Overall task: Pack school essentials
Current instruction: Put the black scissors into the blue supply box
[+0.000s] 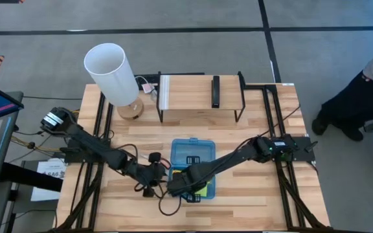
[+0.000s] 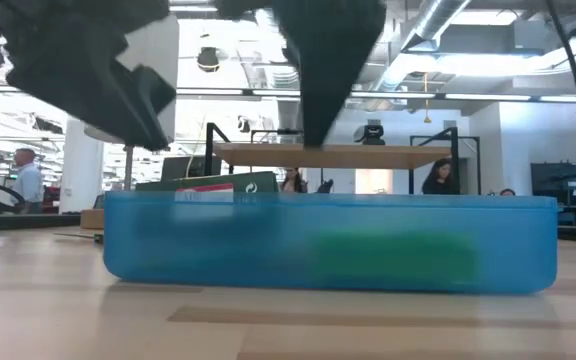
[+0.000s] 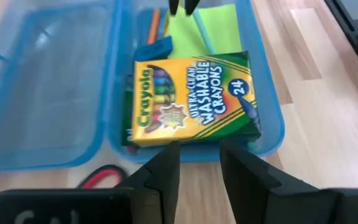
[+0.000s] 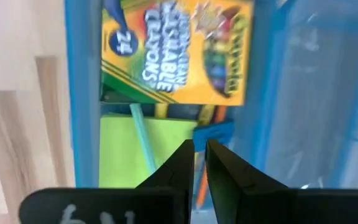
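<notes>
The translucent blue case [image 1: 193, 154] lies open in mid-table. In its tray, the yellow-green crayon box [image 3: 191, 99] rests slanted beside the lime sticky-note pad [image 3: 213, 22], teal pen [image 4: 143, 143], orange pencil [image 3: 155, 25] and blue eraser [image 4: 215, 132]. The red scissors handle [image 3: 101, 177] shows on the table outside the case. My left gripper [image 3: 199, 163] is open just outside the tray wall, beside the crayon box. My right gripper [image 4: 199, 155] is slightly open above the tray's other end, over the eraser and pencil. My right gripper points its slightly open fingers [image 4: 182, 163] down into the tray next to the blue eraser's edge [image 4: 204, 134]. I cannot tell whether they touch the eraser or the pencil under them.
A lamp with a white shade [image 1: 112, 68] stands far left. A wooden shelf riser [image 1: 193, 94] with a black bar device [image 1: 215, 90] stands behind the case. Cables run along both table sides. A person [image 1: 361, 97] stands off the table's right.
</notes>
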You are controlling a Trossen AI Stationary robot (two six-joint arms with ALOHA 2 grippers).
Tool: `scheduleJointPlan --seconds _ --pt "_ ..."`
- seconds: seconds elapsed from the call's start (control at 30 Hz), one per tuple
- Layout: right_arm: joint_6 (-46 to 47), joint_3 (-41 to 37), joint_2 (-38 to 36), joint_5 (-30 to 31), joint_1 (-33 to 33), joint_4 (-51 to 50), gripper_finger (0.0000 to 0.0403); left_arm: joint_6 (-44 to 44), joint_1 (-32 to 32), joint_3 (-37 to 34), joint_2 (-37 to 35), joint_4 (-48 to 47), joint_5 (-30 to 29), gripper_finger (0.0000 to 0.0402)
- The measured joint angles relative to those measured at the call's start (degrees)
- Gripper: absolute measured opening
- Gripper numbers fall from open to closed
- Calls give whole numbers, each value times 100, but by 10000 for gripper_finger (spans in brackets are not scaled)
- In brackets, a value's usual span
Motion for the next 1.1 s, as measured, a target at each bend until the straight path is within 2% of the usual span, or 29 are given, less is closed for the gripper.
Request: scheduleJointPlan --seconds 0.1,0.17,0.4,0.53,0.63,0.8,1.1 --pt "-19 -152 -322 177 87 244 66 50 -73 0 -326 -393 -309 102" --pt "-59 -564 -667 188 123 712 66 48 -104 -6 -504 -711 -462 102" --pt "211 -3325 -2228 130 160 2872 66 119 38 -9 -576 -1148 -490 102" --pt "398 -4803 -3122 131 72 4116 66 493 371 -11 -576 -1319 -265 103" --pt "636 -5531 -3658 138 30 4759 66 566 851 -11 -578 -1402 416 112" --pt "702 -6197 -4083 215 71 5399 66 786 1456 -9 -576 -1972 1007 145" --pt "609 -6311 -3995 237 66 5556 66 1320 1698 -9 -571 -2796 986 223"
